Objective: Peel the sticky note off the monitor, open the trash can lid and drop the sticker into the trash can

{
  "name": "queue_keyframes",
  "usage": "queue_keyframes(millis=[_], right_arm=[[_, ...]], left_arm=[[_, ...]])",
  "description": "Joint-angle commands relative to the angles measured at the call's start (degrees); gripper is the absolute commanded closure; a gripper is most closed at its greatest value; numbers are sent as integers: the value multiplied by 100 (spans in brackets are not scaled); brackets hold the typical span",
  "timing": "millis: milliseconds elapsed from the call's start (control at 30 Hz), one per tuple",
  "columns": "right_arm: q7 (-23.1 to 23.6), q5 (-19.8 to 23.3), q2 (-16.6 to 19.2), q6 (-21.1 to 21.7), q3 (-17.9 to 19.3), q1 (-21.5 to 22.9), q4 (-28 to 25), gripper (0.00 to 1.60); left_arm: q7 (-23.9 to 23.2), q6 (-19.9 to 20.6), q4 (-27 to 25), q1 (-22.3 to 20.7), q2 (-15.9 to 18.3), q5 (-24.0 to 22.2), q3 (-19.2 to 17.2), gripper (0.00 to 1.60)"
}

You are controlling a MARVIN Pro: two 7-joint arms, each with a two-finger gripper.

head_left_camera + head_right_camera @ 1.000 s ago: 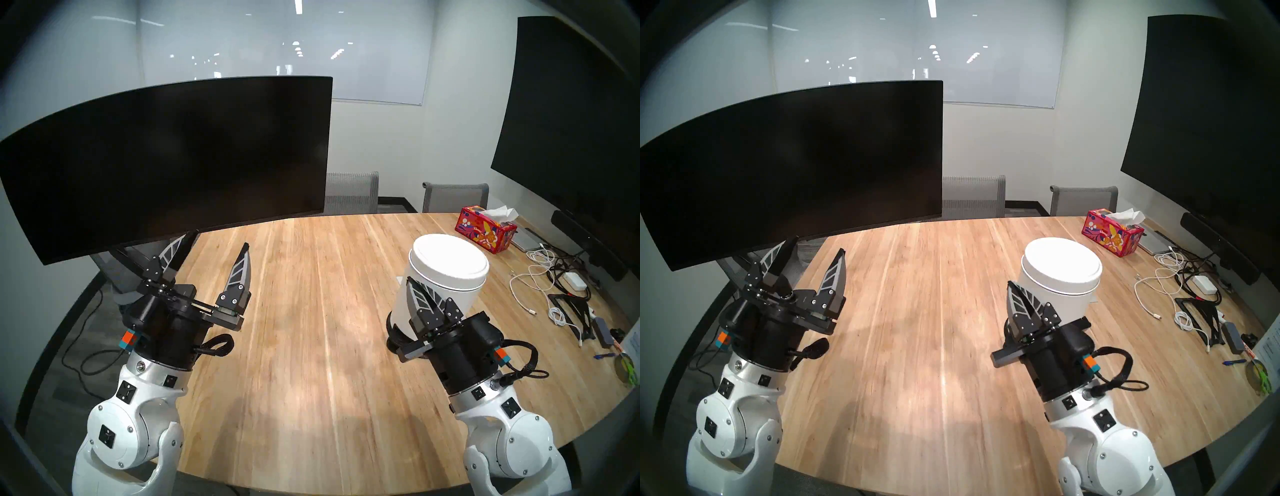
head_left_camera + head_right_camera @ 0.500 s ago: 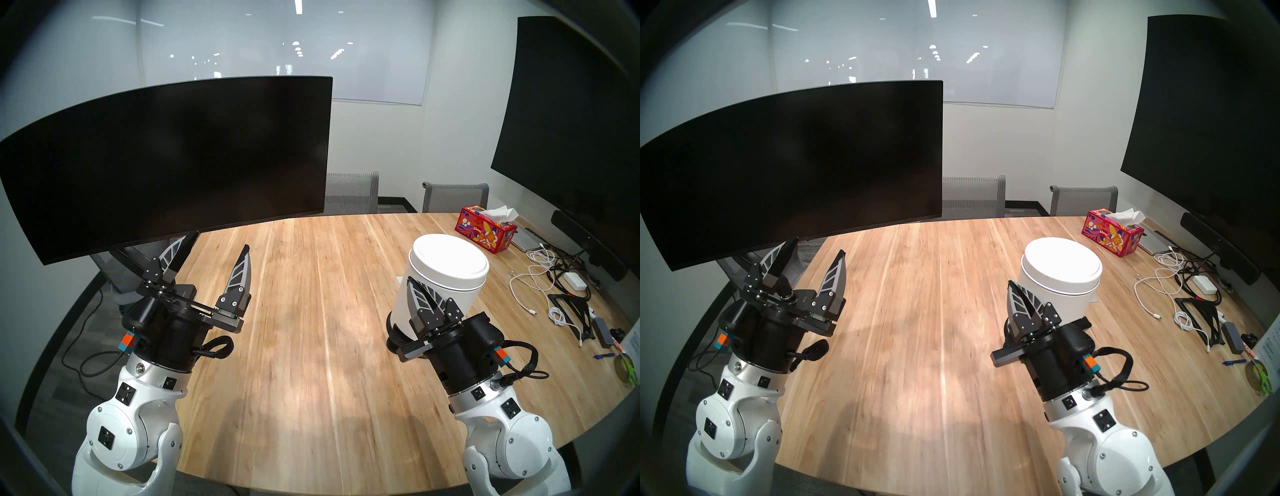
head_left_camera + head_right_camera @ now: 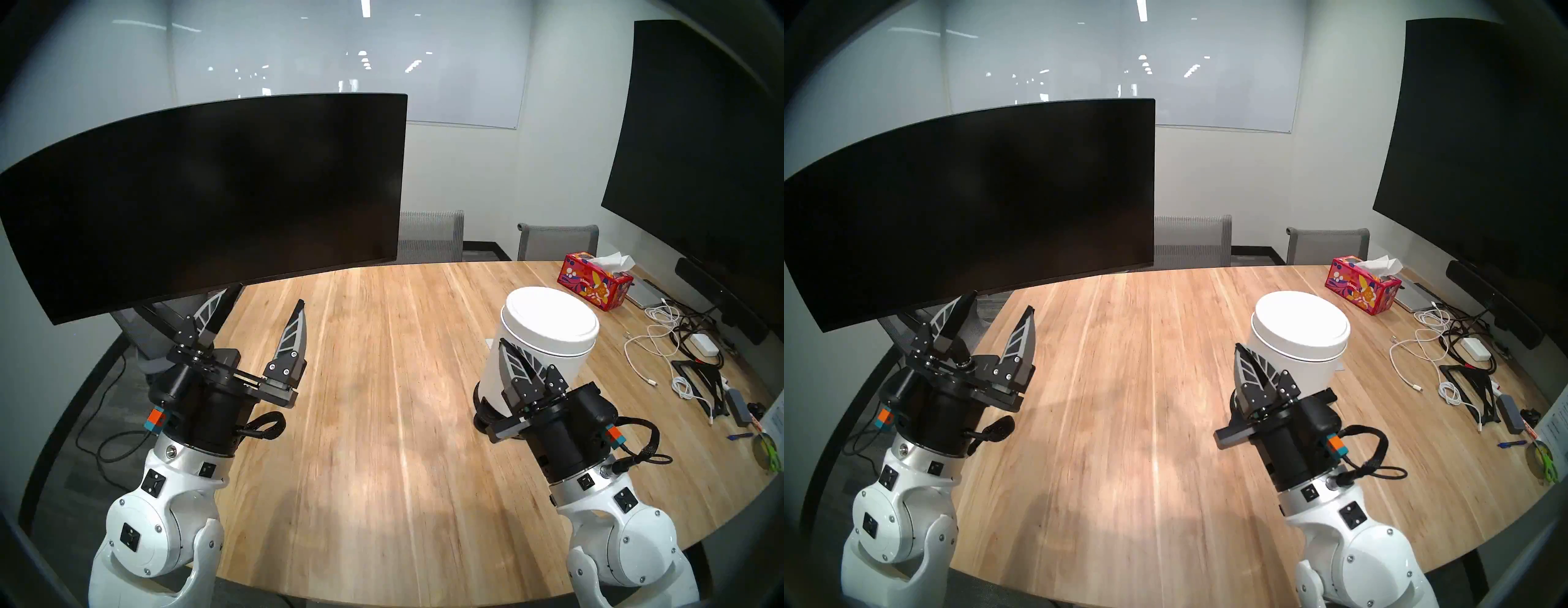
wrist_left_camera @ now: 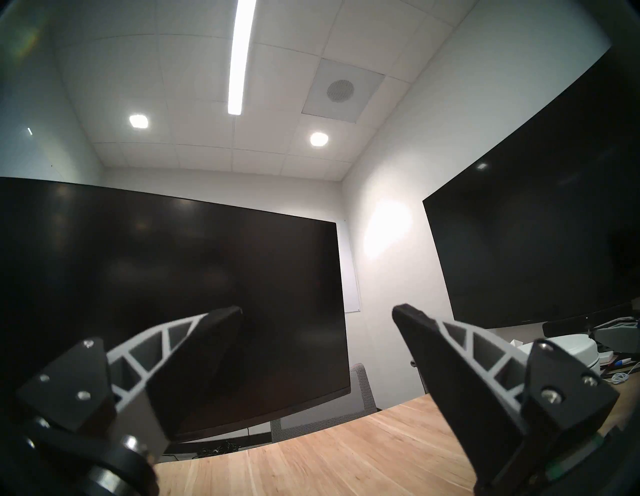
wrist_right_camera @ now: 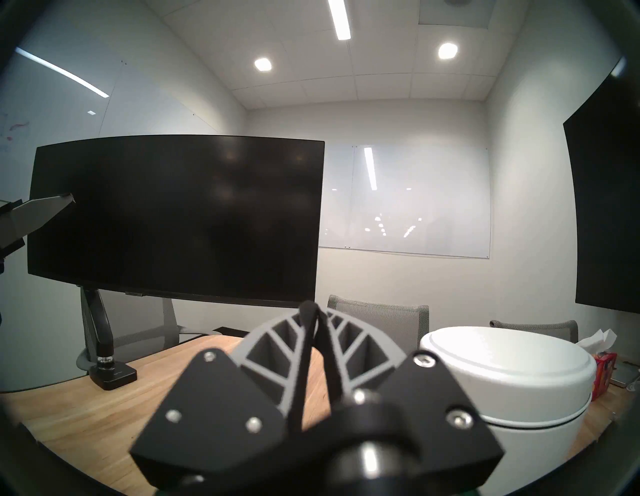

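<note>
Here left gripper (image 3: 265, 297) raised, jaws spread; right gripper (image 3: 507, 344) raised, pinched empty.

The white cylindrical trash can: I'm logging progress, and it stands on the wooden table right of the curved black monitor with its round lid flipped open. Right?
Not quite. The white cylindrical trash can does stand on the wooden table, right of the curved black monitor, but its round white lid is shut, as the head views show.
</note>
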Motion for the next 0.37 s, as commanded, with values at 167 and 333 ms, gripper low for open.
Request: queue_keyframes(millis=[167, 333], right_arm=[[23, 12, 15, -61, 9, 16, -149, 99], [25, 12, 13, -61, 9, 16, -149, 99]], left_arm=[[1, -42, -147, -20, -23, 11, 14, 0], [-4, -41, -147, -21, -28, 11, 13, 0]])
